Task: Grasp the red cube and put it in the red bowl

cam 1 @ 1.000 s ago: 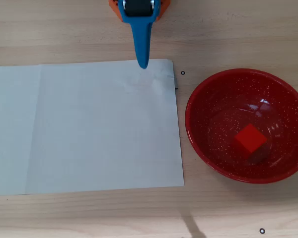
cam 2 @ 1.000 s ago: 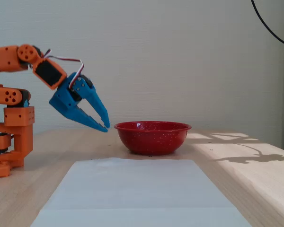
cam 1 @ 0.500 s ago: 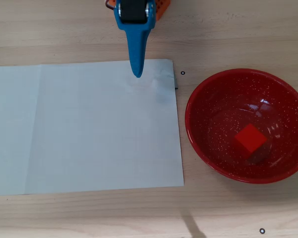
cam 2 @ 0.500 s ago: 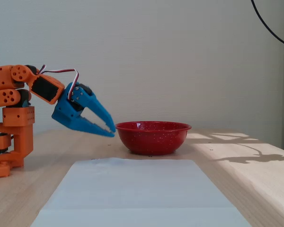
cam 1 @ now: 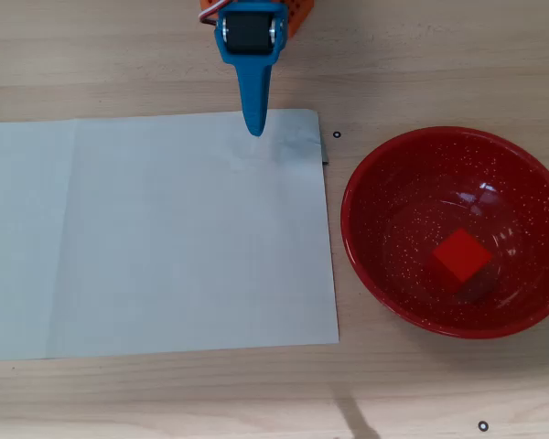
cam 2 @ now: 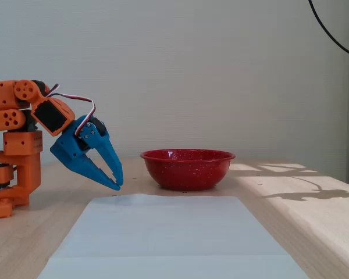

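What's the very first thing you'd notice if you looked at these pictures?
The big shiny red bowl with white speckles, on the right of the overhead view, with the little red cube sitting inside it. Next, the bright blue gripper on the orange arm at the left of the fixed view, its tips pointing down over the edge of the pale sheet of paper on the wooden table.
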Available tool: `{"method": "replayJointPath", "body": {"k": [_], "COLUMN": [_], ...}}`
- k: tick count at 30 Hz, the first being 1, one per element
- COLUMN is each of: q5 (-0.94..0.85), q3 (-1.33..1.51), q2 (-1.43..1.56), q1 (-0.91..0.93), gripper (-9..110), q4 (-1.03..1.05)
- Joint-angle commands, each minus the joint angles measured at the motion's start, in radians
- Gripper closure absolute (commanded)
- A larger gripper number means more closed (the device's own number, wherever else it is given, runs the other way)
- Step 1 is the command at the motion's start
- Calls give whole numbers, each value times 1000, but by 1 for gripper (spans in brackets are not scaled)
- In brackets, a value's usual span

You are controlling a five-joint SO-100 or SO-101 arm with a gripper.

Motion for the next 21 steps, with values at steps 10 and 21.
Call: {"method": "replayJointPath", "body": {"k": [10,21], "q5": [-15,-15], "q3": [9,9], "q2": [15,15], "q1": [-12,-12], "gripper": [101,101], "q4": [0,0]}}
